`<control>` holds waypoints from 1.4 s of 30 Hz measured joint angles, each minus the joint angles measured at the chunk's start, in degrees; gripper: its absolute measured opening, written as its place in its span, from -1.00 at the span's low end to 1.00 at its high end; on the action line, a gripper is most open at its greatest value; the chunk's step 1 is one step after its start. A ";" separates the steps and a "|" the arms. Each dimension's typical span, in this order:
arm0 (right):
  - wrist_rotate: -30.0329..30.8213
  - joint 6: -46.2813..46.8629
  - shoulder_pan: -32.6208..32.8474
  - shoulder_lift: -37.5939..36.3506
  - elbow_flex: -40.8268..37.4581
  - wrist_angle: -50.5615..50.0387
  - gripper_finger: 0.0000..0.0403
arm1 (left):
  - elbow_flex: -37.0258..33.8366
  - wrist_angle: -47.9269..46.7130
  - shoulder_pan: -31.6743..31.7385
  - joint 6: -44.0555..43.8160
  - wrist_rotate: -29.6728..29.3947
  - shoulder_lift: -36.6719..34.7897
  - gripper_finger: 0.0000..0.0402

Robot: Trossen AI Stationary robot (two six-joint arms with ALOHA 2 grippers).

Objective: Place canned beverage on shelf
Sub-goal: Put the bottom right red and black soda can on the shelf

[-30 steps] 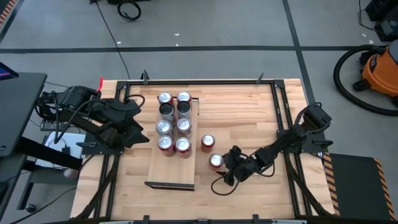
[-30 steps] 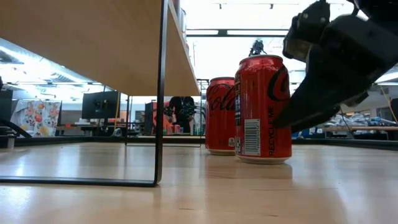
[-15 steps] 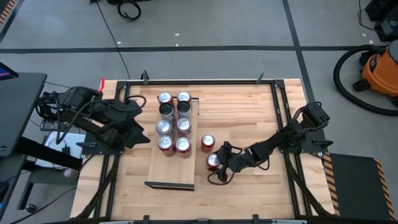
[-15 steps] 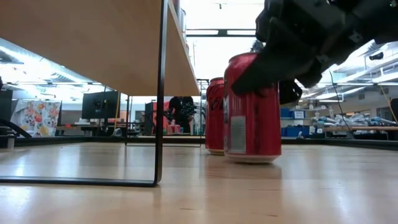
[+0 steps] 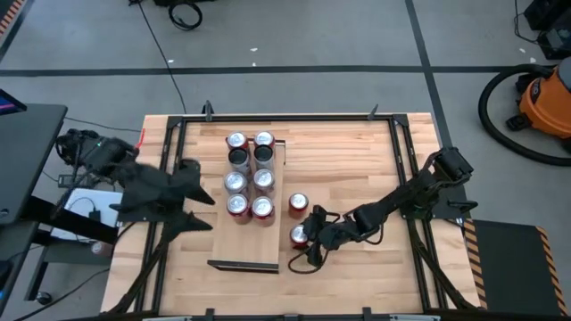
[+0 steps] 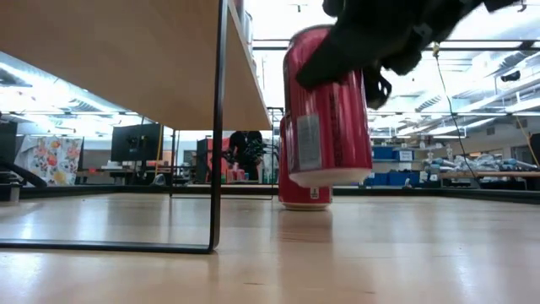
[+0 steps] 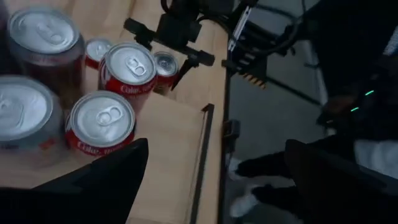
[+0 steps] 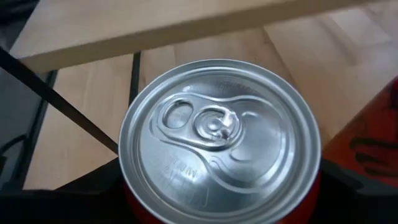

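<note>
My right gripper is shut on a red canned beverage, which hangs above the planked table in the low view. It is just right of the shelf, a pale board with dark lips at its short ends. A second red can stands on its base on the table just beyond it. Several cans stand upright on the shelf's far half. My left gripper hovers open at the shelf's left side, touching nothing; its wrist view looks over the cans. My right gripper pinches the can's upper side wall, just below the silver top, with one finger on each side. The fingers slant down from the table's right side. The can is lifted clear of the table, slightly tilted, its base free.
Black frame rails run along the table's edges. The shelf stands on thin dark legs, raised above the tabletop. The shelf's near half is bare wood. An orange vacuum sits on the floor beyond the right edge.
My right gripper has gone from beside the can toward the shelf, taken hold of the can's upper part and lifted it off the table. The can has shifted slightly toward the shelf and now hangs clear and a little tilted. My left arm has swung toward the table's near edge.
</note>
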 joint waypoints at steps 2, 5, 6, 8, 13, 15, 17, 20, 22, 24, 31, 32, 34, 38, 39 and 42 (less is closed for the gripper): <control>0.13 -1.20 0.00 -0.30 2.78 -4.57 0.58 | 0.00 0.05 -1.96 0.57 -1.58 1.27 0.94; 0.15 -2.60 0.00 -1.12 7.95 -12.98 0.58 | 0.00 -1.00 -3.91 0.27 -1.89 3.47 0.94; 0.15 -2.95 0.00 -1.34 9.88 -15.76 0.58 | 0.00 -1.04 -4.53 0.26 -1.97 4.27 0.94; -0.28 -4.07 0.00 -1.59 13.41 -21.04 0.58 | 0.00 -1.51 -5.91 0.05 -1.97 5.69 0.94; -2.03 -6.05 0.52 -1.57 22.47 -30.24 0.58 | -0.03 -3.65 -8.05 -2.46 -1.90 7.24 0.94; -2.03 -6.73 0.74 -1.57 24.99 -31.29 0.58 | -0.04 -4.09 -8.49 -4.12 -1.92 7.22 0.94; -1.93 -7.81 0.86 -1.57 27.09 -31.45 0.58 | -0.04 -3.97 -8.54 -5.57 -2.13 7.07 0.94; -1.33 -9.00 0.87 -1.59 28.35 -27.43 0.58 | -0.04 -3.77 -9.06 -6.84 -2.48 7.05 0.94; -0.72 -9.08 0.85 -1.57 28.33 -24.92 0.59 | -0.04 -3.77 -9.44 -6.85 -2.49 7.05 0.94; 1.12 -9.11 1.08 -1.41 28.28 -22.60 0.59 | -0.04 -3.77 -9.52 -6.60 -2.48 7.07 0.94; 6.75 -11.75 2.69 2.34 28.28 -11.42 0.59 | -0.04 -3.81 -9.48 -5.42 -3.48 7.14 0.94; 7.24 -11.69 2.76 2.98 28.60 -11.38 0.59 | -0.04 -3.81 -9.49 -5.39 -3.46 7.14 0.94; 7.45 -11.65 3.06 4.28 30.61 -13.15 0.59 | -0.04 -3.70 -9.48 -5.34 -3.44 7.16 0.94; 8.60 -11.67 3.15 6.75 36.84 -16.52 0.59 | -0.04 -3.53 -9.48 -5.34 -3.46 7.14 0.94; 8.72 -11.61 3.12 7.73 38.80 -18.25 0.59 | -0.04 -3.45 -9.48 -5.34 -3.46 7.14 0.94; 8.84 -11.12 3.09 11.42 44.15 -22.60 0.59 | -0.04 -3.45 -9.48 -5.34 -3.46 7.14 0.94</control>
